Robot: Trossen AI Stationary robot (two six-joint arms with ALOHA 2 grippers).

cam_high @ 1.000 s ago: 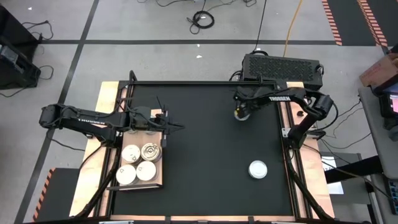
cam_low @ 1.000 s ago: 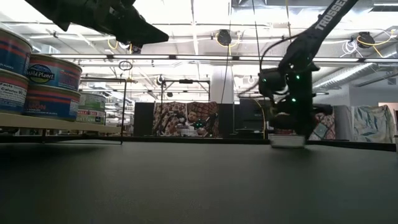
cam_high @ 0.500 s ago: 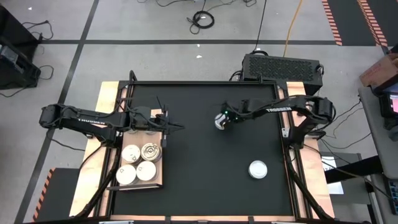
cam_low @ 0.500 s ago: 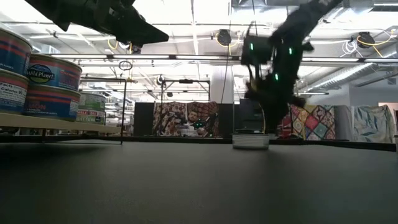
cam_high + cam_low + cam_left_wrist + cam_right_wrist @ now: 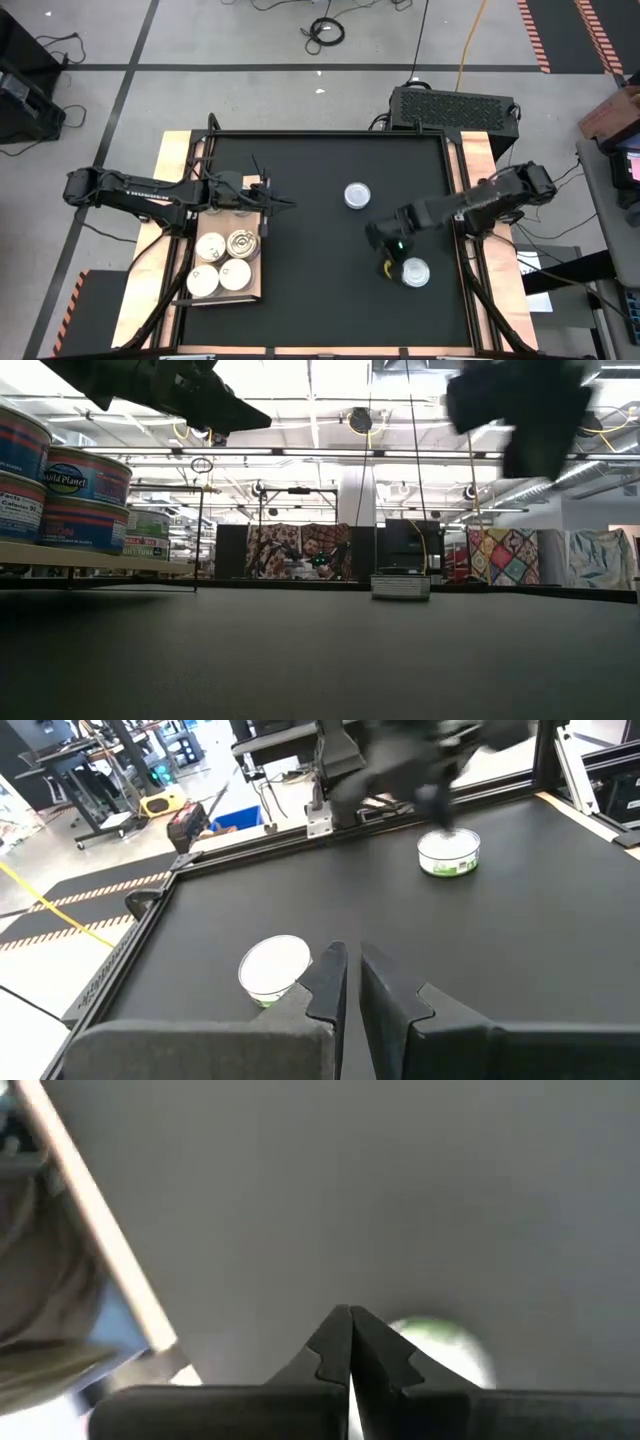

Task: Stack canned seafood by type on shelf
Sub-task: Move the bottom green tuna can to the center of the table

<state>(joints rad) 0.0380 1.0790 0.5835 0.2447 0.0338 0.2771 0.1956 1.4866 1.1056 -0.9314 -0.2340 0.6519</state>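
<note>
Right tool [image 5: 386, 262]: fingers pressed together, nothing between them. It hangs over the black mat [image 5: 310, 290] on the desk, just beside a white-topped tin [image 5: 415, 271] that lies toward the desk's right edge from the tip. In the right wrist view the closed fingertips [image 5: 349, 1342] point at a blurred pale round shape [image 5: 440, 1350], probably that tin.

A second white-topped tin [image 5: 356, 195] sits alone on the mat, well apart from the right tool, farther toward the back of the desk. In the low view it shows as a flat tin [image 5: 400, 585] resting on the mat, with the right arm dark and blurred above it.

Left tool [image 5: 283, 203]: fingers nearly closed with a thin gap, holding nothing. It hovers at the shelf's [image 5: 256, 285] far end.

Shelf just behind and beneath the left tool; four tins lie on it in view from above: three cream-topped [image 5: 210, 246] [image 5: 202, 281] [image 5: 235, 274], one silver-topped [image 5: 243, 243]. The low view shows them stacked [image 5: 85, 497].
</note>
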